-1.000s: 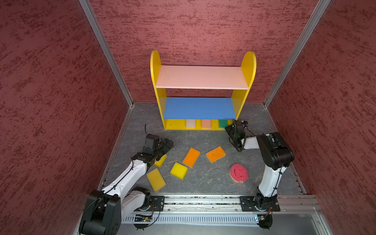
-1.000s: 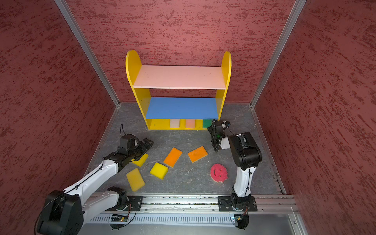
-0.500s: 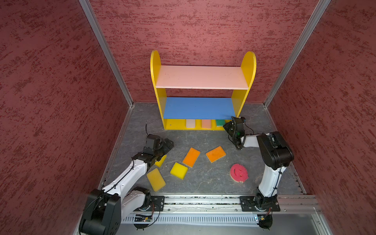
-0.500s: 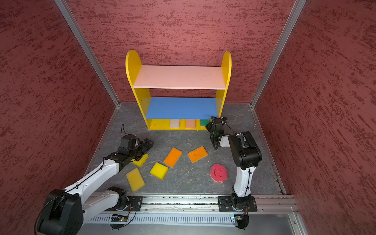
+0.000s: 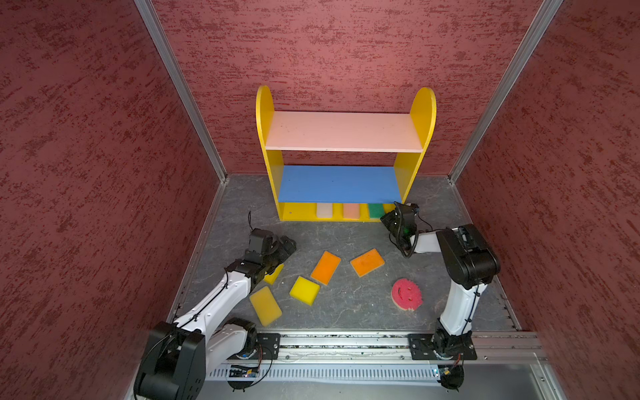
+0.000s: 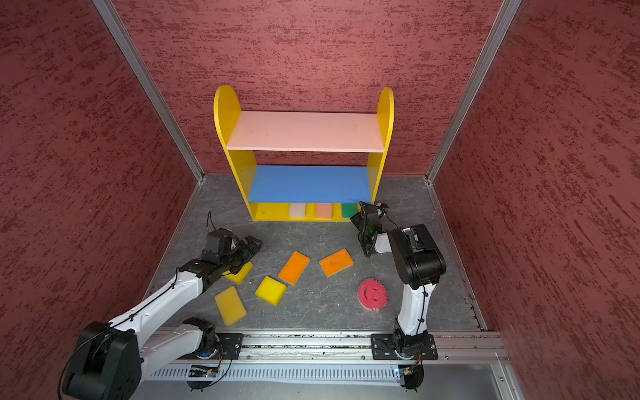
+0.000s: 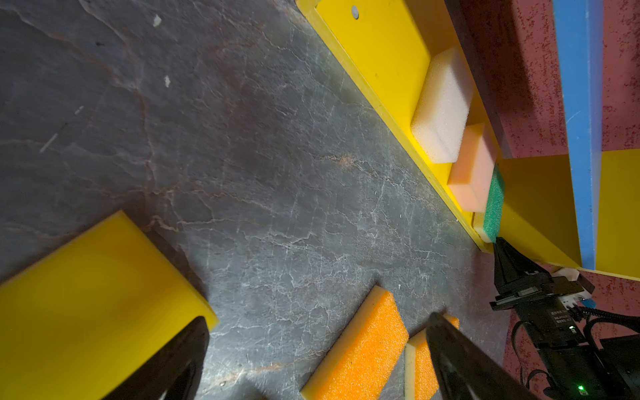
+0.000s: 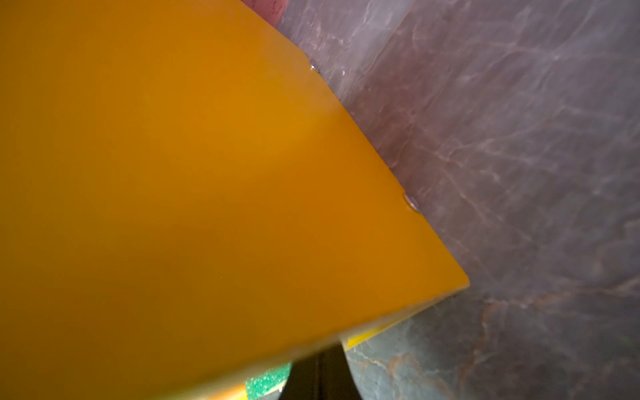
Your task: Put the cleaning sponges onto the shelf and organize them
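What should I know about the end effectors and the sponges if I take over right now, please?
Left end effector: open, empty, low beside a half-hidden yellow sponge.
Right end effector: shut, empty, tip at the green sponge on the shelf's bottom board.
Done: cream sponge, peach sponge and the green one sit on that board.
Left: that yellow one, two more yellow sponges, two orange sponges and the pink smiley sponge lie on the floor.

Red textured walls (image 5: 346, 45) (metal-edged) enclose a grey marbled floor (image 5: 346, 311)
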`<state>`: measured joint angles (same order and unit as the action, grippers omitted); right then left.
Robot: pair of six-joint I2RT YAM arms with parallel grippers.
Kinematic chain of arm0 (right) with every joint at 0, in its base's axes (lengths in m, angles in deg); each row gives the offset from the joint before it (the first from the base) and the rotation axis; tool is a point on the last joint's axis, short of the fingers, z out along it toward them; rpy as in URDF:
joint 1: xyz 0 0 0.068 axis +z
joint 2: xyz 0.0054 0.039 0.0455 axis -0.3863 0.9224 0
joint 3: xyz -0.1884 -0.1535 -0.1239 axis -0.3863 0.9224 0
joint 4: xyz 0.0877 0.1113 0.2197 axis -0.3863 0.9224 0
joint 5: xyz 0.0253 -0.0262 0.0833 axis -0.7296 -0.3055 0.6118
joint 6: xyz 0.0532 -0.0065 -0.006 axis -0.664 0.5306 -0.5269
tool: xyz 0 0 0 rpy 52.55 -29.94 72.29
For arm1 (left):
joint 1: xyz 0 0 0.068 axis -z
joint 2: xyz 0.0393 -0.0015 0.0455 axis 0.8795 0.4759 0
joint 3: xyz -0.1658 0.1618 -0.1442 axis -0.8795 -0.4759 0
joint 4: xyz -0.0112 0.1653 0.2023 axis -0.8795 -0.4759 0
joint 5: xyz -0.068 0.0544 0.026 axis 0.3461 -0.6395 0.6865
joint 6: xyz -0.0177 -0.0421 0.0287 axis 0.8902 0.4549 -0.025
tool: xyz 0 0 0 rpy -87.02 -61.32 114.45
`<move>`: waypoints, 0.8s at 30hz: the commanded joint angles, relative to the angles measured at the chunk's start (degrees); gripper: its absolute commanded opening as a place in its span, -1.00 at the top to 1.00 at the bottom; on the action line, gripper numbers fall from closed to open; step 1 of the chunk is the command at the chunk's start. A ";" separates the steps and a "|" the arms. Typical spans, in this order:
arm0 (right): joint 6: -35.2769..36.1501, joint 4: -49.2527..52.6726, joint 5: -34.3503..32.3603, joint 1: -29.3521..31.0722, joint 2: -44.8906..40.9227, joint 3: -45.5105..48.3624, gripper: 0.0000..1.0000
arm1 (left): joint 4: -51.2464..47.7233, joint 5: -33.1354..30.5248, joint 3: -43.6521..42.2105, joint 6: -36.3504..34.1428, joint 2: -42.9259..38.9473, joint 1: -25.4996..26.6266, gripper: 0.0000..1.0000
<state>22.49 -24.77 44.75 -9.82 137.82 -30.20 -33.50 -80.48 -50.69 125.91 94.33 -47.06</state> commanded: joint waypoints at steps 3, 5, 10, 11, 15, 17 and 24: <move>-1.67 -1.66 -1.87 0.06 0.31 -0.02 1.00 | -0.17 -0.46 1.00 -0.27 0.36 0.24 -0.95; -1.94 -1.79 -1.71 0.03 0.53 -0.25 1.00 | -0.06 -0.44 0.96 -0.10 0.31 0.20 -0.95; -2.18 -1.61 -1.77 0.01 0.78 -0.32 1.00 | 0.07 -0.48 0.91 -0.01 0.29 0.24 -0.95; -2.17 -1.62 -1.84 0.06 0.82 -0.31 1.00 | 0.00 -0.45 0.91 -0.01 0.20 0.24 -0.95; -2.16 -1.91 -1.61 0.03 0.81 0.06 1.00 | 0.02 -0.50 1.02 -0.01 0.34 0.20 -0.95; -2.12 -2.04 -1.46 0.02 0.75 0.28 0.99 | 0.01 -0.47 1.15 -0.01 0.46 0.28 -0.95; -2.36 -1.99 -1.67 0.02 0.06 0.90 0.81 | 0.02 -0.49 1.22 -0.01 0.40 0.42 -0.95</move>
<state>21.14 -25.43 44.55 -9.82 137.84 -30.05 -33.50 -80.53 -50.51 125.98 94.68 -46.77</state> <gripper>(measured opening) 0.092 0.976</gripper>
